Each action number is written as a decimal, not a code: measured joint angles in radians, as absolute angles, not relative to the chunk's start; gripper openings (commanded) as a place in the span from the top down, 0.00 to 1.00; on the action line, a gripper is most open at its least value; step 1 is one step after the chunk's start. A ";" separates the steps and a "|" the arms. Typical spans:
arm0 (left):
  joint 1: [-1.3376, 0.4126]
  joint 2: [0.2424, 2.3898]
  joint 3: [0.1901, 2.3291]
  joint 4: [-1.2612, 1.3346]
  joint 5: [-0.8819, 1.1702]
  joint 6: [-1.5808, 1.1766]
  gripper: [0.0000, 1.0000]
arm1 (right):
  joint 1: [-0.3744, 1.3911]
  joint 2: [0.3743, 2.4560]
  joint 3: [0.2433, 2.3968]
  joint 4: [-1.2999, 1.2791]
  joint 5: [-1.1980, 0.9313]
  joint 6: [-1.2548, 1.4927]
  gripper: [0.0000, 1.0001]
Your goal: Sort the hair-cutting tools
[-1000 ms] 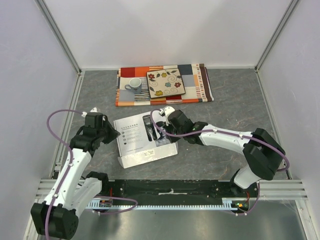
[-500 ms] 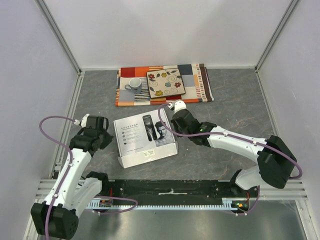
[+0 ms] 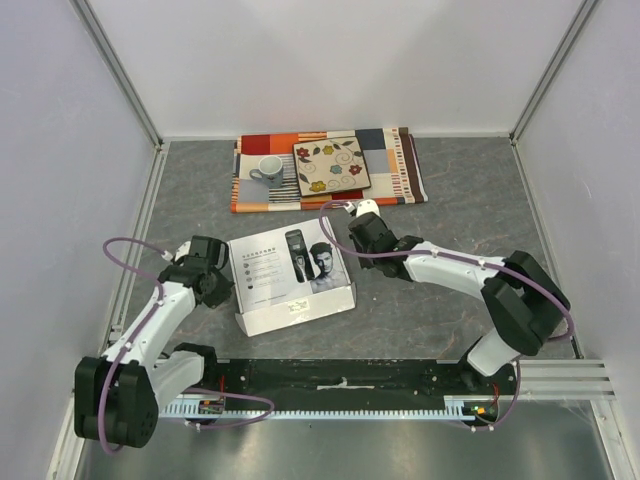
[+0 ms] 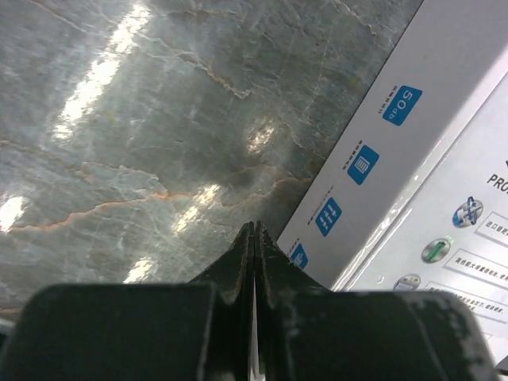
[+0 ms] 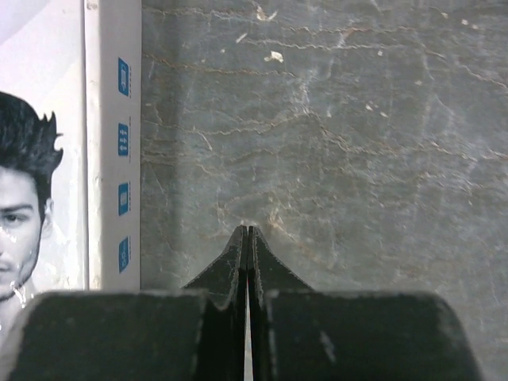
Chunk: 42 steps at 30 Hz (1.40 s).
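a: where are the hair-cutting tools? i can't find one.

b: none shows. the only clipper in sight is the one printed on the lid of the white box (image 3: 290, 278), which lies shut in the middle of the table (image 3: 460, 210). my guess is they're inside, but no view proves it.

a: and the arms?

b: one on each side of it. the left gripper (image 4: 254, 238) has its fingers pressed together on nothing, the tips low by the box's left wall. the right gripper (image 5: 248, 236) is pinched together the same way, over bare table just beside the right wall.

a: so the lid comes first?

b: i'd say so. part one pair of fingers before going in, since closed tips would only shove the box along. catch the lid at its free edge and lift slowly while the other arm steadies the base, or the light carton may rise whole.

a: and the things at the back?

b: the cup (image 3: 268, 168) and flowered tile (image 3: 332, 166) on the patchwork cloth (image 3: 400, 170) sit side by side. leave them alone.
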<state>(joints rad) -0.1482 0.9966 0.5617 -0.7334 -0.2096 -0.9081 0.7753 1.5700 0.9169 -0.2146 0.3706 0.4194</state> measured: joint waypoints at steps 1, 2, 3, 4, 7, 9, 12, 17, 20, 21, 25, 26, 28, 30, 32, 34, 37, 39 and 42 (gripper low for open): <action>-0.148 1.011 0.556 -0.714 -0.200 -0.908 0.98 | 0.765 1.586 0.917 -0.195 0.351 0.413 1.00; -0.148 1.023 0.551 -0.696 -0.191 -0.908 0.98 | 0.757 1.601 0.917 -0.171 0.332 0.403 1.00; -0.148 1.031 0.549 -0.678 -0.178 -0.907 0.98 | 0.750 1.617 0.917 -0.149 0.316 0.393 1.00; -0.148 1.038 0.549 -0.659 -0.168 -0.905 0.98 | 0.743 1.634 0.917 -0.126 0.301 0.382 1.00; -0.148 1.040 0.549 -0.602 -0.141 -0.888 0.98 | 0.730 1.669 0.917 -0.067 0.258 0.353 1.00; -0.146 1.040 0.548 -0.564 -0.115 -0.863 0.98 | 0.726 1.686 0.917 -0.030 0.220 0.334 1.00; -0.146 1.050 0.546 -0.493 -0.038 -0.825 0.98 | 0.724 1.702 0.916 0.013 0.172 0.313 1.00; -0.138 1.118 0.545 -0.383 0.043 -0.778 0.98 | 0.705 1.704 0.903 0.054 0.128 0.289 1.00; -0.137 1.169 0.545 -0.319 0.069 -0.763 0.98 | 0.695 1.703 0.890 0.058 0.131 0.286 1.00; -0.137 1.184 0.545 -0.302 0.075 -0.759 0.98 | 0.694 1.703 0.889 0.053 0.134 0.286 1.00; -0.137 1.253 0.555 -0.251 0.094 -0.748 0.98 | 0.694 1.703 0.890 0.035 0.165 0.287 1.00; -0.137 1.276 0.566 -0.245 0.100 -0.744 0.98 | 0.694 1.703 0.891 0.029 0.173 0.288 1.00; -0.137 1.314 0.589 -0.233 0.109 -0.740 0.98 | 0.688 1.703 0.893 0.018 0.185 0.295 1.00; -0.140 1.348 0.617 -0.226 0.116 -0.738 0.98 | 0.677 1.703 0.901 0.003 0.190 0.299 1.00; -0.144 1.375 0.643 -0.222 0.123 -0.736 0.98 | 0.663 1.705 0.916 -0.015 0.192 0.299 1.00; -0.147 1.402 0.670 -0.216 0.134 -0.734 0.98 | 0.649 1.713 0.936 -0.027 0.194 0.297 1.00; -0.150 1.435 0.707 -0.205 0.142 -0.732 0.98 | 0.625 1.734 0.969 -0.038 0.197 0.294 1.00; -0.153 1.458 0.726 -0.199 0.145 -0.731 0.98 | 0.613 1.745 0.987 -0.042 0.200 0.293 1.00; -0.154 1.491 0.755 -0.193 0.156 -0.728 0.98 | 0.599 1.761 1.011 -0.051 0.201 0.286 1.00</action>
<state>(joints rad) -0.1539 1.4906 0.7551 -0.1932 0.1558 -0.7284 0.5987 1.7611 1.0115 -0.0509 0.2008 0.2855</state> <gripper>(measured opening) 0.025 0.004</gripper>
